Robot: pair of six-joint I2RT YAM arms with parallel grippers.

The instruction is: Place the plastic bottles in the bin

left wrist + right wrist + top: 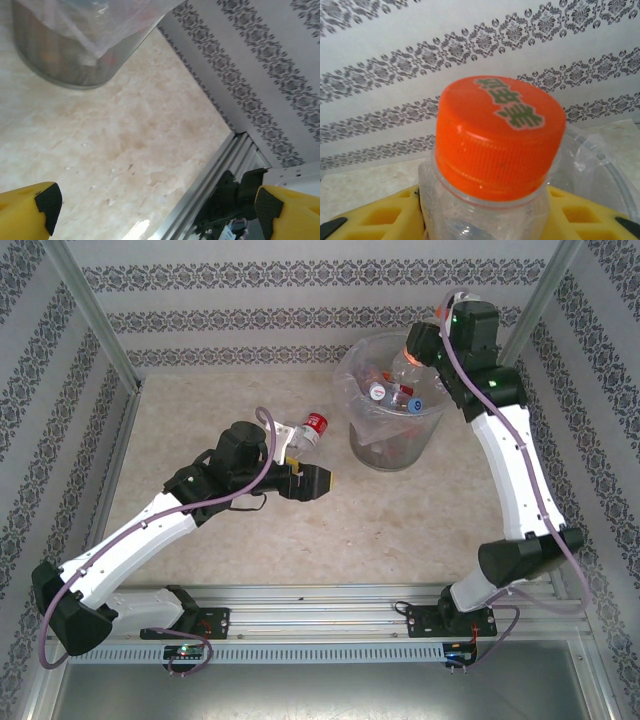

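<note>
My right gripper (418,348) is shut on a clear plastic bottle (403,364) and holds it above the far rim of the bin (365,445). Up close, this bottle (490,200) has an orange cap with green characters and sits between the yellow fingers (375,217). The bin is a round grey mesh bucket (55,60) lined with a clear bag, with several bottles (388,391) inside. A red-labelled bottle (313,426) lies on the table left of the bin, just behind my left gripper (325,480). That left gripper (155,205) stands open over bare table with nothing between its fingers.
Patterned walls (300,300) close in the table at the back and both sides, with metal posts (100,320) at the corners. An aluminium rail (320,605) runs along the near edge, where both arm bases are mounted. Bare table (400,520) lies in front of the bin.
</note>
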